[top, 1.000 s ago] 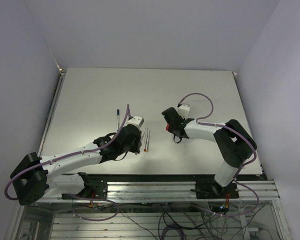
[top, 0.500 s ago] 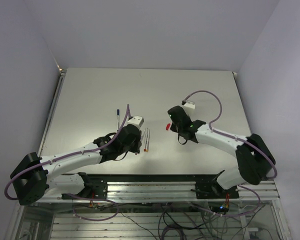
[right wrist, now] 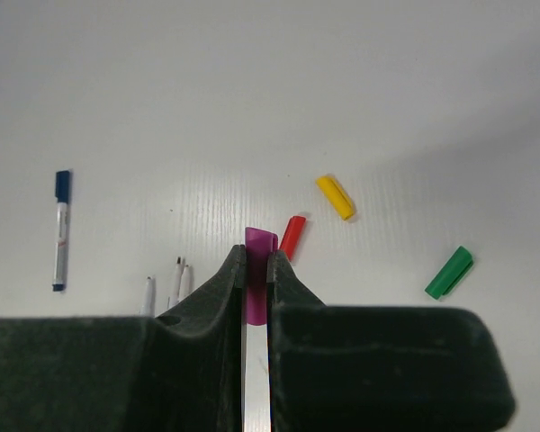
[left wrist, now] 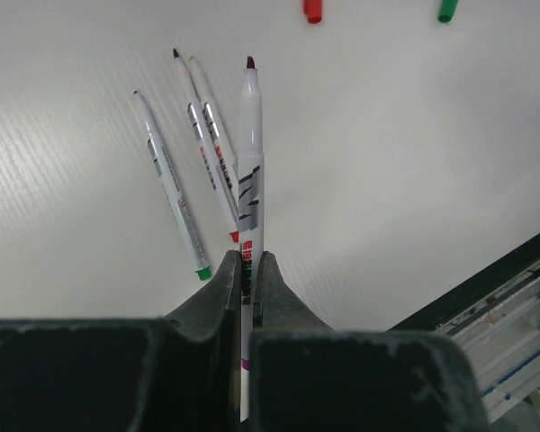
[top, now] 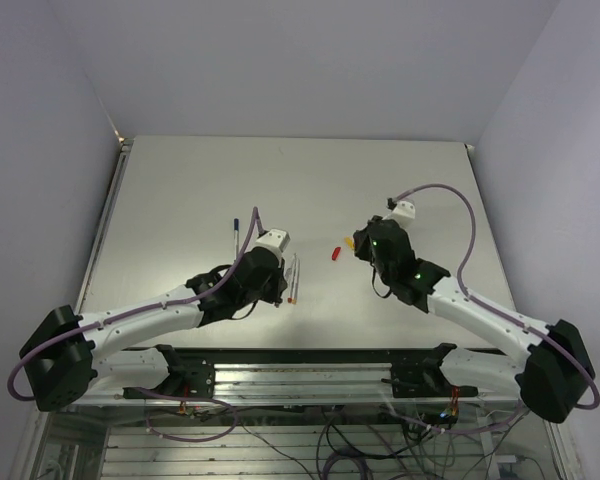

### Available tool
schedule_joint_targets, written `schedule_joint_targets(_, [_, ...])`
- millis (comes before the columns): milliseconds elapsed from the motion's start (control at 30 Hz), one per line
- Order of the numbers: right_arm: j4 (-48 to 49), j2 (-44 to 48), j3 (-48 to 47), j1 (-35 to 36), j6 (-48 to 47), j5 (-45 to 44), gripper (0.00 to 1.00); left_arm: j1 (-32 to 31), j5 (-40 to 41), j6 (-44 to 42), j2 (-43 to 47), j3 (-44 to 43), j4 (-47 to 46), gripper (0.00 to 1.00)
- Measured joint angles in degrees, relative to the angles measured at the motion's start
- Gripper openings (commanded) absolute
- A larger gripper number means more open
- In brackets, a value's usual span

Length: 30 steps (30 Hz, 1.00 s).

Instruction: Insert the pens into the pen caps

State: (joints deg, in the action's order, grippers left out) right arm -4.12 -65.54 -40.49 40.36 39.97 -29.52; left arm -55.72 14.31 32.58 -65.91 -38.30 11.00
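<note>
Left arm [top: 150, 318]: you see it reach from its base at the near left corner, stretched low and slanting toward the middle of the worktop [top: 180, 190]. Its wrist ends near a small cluster of pens.
Left tool [left wrist: 248, 263]: its jaws are clenched on one pen, with both fingers pressed against the barrel.
Held pen [left wrist: 250, 162]: a slim silver-white stick, gripped near its rear end. It points straight ahead of the tool and shows a bare dark tip.
Loose pens [left wrist: 168, 183]: three lie on the worktop just left of the held pen, fanned slightly. All are uncapped, and one has a green rear end.
Right arm [top: 480, 312]: you see it run from the near right corner in a long diagonal toward the centre, elbow low, wrist facing the left arm.
Right tool [right wrist: 256, 259]: it is closed tight on the purple cap [right wrist: 259, 241], which pokes out just beyond the fingertips.
Red cap [right wrist: 292, 236]: lies on the worktop between the two tools. In the right wrist view it appears just right of the purple cap.
Yellow cap [right wrist: 335, 196]: lies near the red one, a little farther off.
Green cap [right wrist: 449, 272]: lies apart, to the right in that view.
Blue-capped pen [right wrist: 60, 229]: lies alone, well away from the caps on the left arm's side.
</note>
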Motion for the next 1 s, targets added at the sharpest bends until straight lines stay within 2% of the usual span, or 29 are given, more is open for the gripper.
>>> schedule_joint_targets(300, [9.38,8.26,5.09,0.0,-5.97,-1.36,0.0,0.0,-3.45,-0.2,1.42,1.84,-7.08,0.07])
schedule_joint_targets(600, [22.8,11.82,6.6,0.0,-11.98,0.72,0.0,0.0,-9.73,-0.2,1.75,7.23,-19.23,0.07])
schedule_joint_targets(800, [31.39,10.58,7.3,0.0,-12.41,7.91,0.0,0.0,-16.61,0.9,1.95,12.37,-31.34,0.07])
schedule_joint_targets(1000, [39.78,10.27,13.35,0.0,-10.38,16.5,0.0,0.0,-21.0,3.67,1.66,14.12,-42.62,0.07])
